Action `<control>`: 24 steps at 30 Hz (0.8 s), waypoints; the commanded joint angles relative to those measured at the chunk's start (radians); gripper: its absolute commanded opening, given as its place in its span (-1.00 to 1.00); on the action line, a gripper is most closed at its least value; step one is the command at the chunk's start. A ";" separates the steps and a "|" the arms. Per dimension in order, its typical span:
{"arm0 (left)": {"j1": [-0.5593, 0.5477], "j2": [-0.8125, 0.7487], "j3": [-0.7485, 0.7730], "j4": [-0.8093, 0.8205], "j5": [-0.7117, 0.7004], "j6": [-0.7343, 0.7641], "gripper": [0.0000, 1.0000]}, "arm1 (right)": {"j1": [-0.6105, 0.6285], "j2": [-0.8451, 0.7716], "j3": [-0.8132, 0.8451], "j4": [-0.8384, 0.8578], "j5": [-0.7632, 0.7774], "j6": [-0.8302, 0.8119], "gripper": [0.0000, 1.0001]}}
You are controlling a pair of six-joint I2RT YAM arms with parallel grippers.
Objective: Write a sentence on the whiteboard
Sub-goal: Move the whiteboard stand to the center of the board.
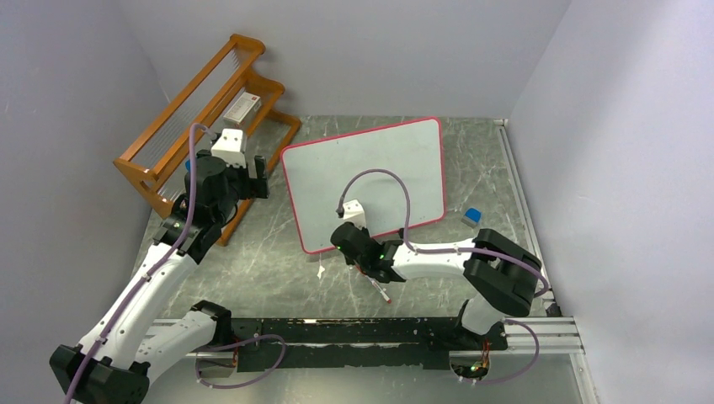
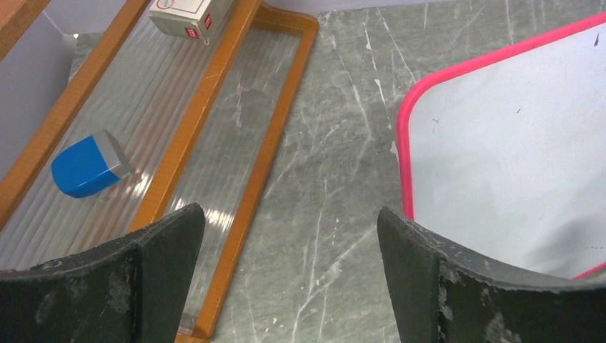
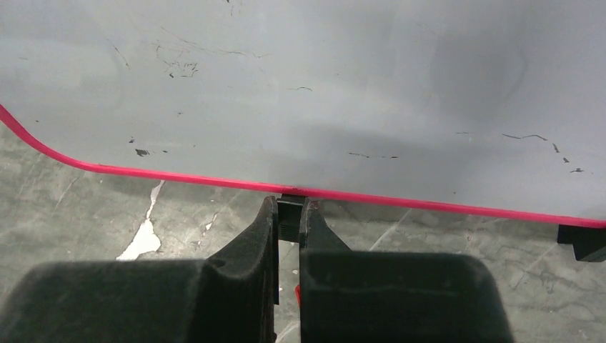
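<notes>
Black right fingers (image 3: pixel 246 246) shut at whiteboard edge, left fingers (image 2: pixel 161 246) gape.

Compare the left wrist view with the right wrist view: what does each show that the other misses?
Left wrist only: the open left hand, an orange wooden rack, a blue rounded block, a white cardboard box. Right wrist only: the right hand shut, a small black foot. Both: the white pink-framed whiteboard, no lettering visible, and the grey marble table.
</notes>
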State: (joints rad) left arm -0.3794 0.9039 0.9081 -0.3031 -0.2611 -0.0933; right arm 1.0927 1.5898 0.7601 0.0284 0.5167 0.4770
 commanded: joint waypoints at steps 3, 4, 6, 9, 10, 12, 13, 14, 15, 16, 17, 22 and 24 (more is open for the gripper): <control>0.014 -0.014 -0.008 0.022 0.002 -0.008 0.89 | 0.036 -0.005 0.005 0.059 -0.022 -0.008 -1.00; 0.014 -0.014 -0.007 0.022 0.005 -0.008 0.89 | 0.038 -0.003 0.008 0.057 -0.023 -0.009 -0.98; 0.016 -0.017 -0.006 0.022 0.013 -0.008 0.89 | 0.038 -0.005 0.014 0.053 -0.020 -0.014 -0.85; 0.018 -0.019 -0.006 0.021 0.022 -0.008 0.89 | 0.039 -0.018 0.027 0.036 -0.020 -0.026 -0.59; 0.017 -0.021 -0.007 0.021 0.025 -0.008 0.89 | 0.040 -0.028 0.033 0.026 -0.018 -0.029 -0.49; 0.017 -0.027 -0.008 0.024 0.036 -0.007 0.90 | 0.039 -0.054 0.041 0.005 -0.020 -0.039 -0.28; 0.017 -0.032 -0.008 0.024 0.044 -0.006 0.90 | 0.040 -0.072 0.045 -0.012 -0.022 -0.043 -0.20; 0.017 -0.039 -0.012 0.025 0.052 -0.007 0.91 | 0.040 -0.091 0.048 -0.023 -0.025 -0.044 -0.13; 0.017 -0.046 -0.017 0.027 0.063 -0.008 0.91 | 0.040 -0.111 0.050 -0.053 -0.033 -0.046 -0.08; 0.017 -0.056 -0.021 0.028 0.069 -0.009 0.92 | 0.040 -0.131 0.052 -0.078 -0.037 -0.049 -0.05; 0.018 -0.065 -0.026 0.026 0.070 -0.011 0.93 | 0.039 -0.153 0.054 -0.102 -0.044 -0.049 -0.02; 0.018 -0.166 -0.072 0.045 0.140 -0.015 0.96 | 0.038 -0.255 0.038 -0.248 -0.076 -0.044 0.12; 0.018 -0.201 -0.082 0.045 0.191 -0.028 0.96 | 0.038 -0.282 0.033 -0.317 -0.074 -0.026 0.15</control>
State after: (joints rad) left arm -0.3687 0.7700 0.8467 -0.2974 -0.1761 -0.0963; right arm 1.1278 1.3590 0.7906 -0.1196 0.4553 0.4370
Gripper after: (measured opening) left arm 0.978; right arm 0.561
